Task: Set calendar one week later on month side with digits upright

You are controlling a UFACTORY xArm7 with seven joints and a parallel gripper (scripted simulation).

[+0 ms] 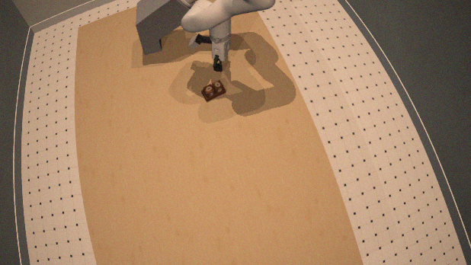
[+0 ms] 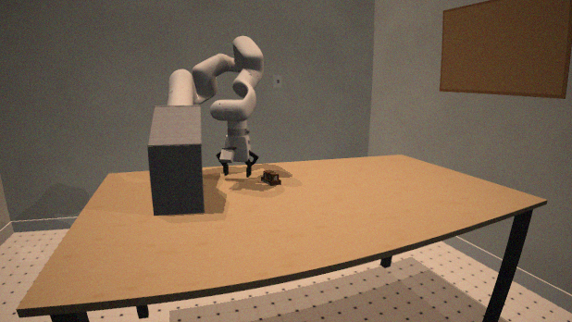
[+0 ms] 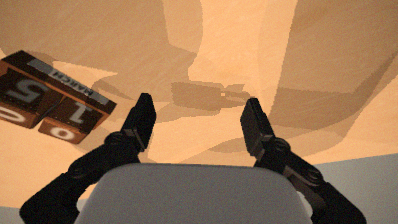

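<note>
The calendar [image 1: 216,94] is a small dark brown tray with two brown cubes side by side in it; it also shows in the exterior view [image 2: 270,178]. In the wrist view it lies at the left edge, seen upside down. The tray's label [image 3: 67,82] reads MARCH. On that side one cube [image 3: 22,95] shows 5 and the other cube [image 3: 75,114] shows 1. Their neighbouring faces show 0. My gripper [image 3: 199,106] [image 1: 217,65] [image 2: 237,168] is open and empty. It hangs a little above the table, beside the calendar and apart from it, on the arm-base side.
A tall grey box [image 2: 176,159] stands on the table to the left of the gripper, with the arm's base behind it [image 1: 154,27]. The wooden table is wide, with straight edges.
</note>
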